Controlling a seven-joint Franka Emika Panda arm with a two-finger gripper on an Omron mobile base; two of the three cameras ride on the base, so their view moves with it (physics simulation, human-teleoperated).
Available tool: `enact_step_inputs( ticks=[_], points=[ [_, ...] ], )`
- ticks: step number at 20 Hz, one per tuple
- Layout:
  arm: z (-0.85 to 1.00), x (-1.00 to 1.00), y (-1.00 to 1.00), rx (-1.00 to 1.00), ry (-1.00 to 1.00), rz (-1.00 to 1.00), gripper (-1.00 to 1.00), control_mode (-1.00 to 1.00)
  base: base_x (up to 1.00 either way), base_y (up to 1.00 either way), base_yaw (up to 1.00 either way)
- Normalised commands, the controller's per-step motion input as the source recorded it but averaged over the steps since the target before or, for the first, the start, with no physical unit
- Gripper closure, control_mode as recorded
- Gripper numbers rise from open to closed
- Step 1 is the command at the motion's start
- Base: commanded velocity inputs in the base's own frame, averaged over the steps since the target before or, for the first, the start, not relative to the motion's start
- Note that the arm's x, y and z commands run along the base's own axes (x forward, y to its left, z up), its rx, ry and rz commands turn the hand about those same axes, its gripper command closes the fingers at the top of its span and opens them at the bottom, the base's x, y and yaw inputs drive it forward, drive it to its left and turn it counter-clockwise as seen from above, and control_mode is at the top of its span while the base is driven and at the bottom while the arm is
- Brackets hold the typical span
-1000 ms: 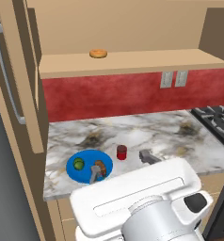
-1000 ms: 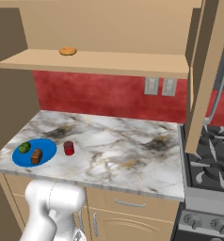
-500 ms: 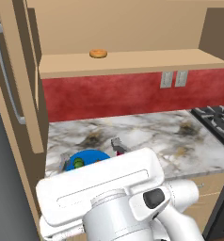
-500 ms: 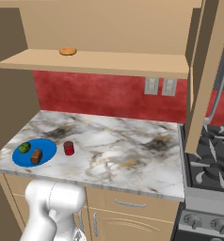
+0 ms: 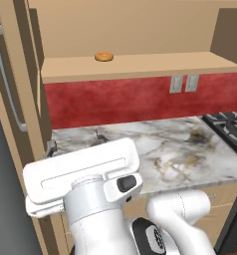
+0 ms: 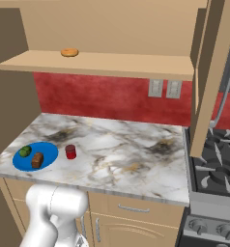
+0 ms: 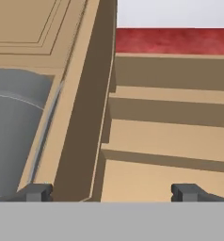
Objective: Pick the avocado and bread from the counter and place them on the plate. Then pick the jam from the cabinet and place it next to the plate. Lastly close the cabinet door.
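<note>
In the right base view the blue plate lies at the left end of the marble counter. The green avocado and the brown bread rest on it. The red jam stands on the counter just right of the plate. My gripper is open with nothing between its fingertips. It faces the edge of the open tan cabinet door, with the cabinet shelves to the right. That door and its grey bar handle stand at the left of the left base view.
An orange-tan ring pastry sits on the cabinet shelf above the red backsplash. A second open door hangs at the right, over the stove. My white arm covers the counter's left end in the left base view.
The arm has swung left and risen, now covering the plate and jam in the left base view. The right base view is unchanged.
</note>
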Motion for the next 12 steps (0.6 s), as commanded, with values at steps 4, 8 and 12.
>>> enact_step_inputs(
  ticks=[4,8,12],
  points=[
    [0.0,0.72,0.0,0.0,0.0,-0.01,-1.0,-1.0,0.0,0.0,0.0],
    [-0.02,0.69,0.01,0.0,0.0,-0.05,-1.0,-1.0,0.0,0.0,0.0],
    [-0.05,0.51,0.18,0.0,0.0,-0.04,-1.0,-1.0,0.0,0.0,0.0]
  ],
)
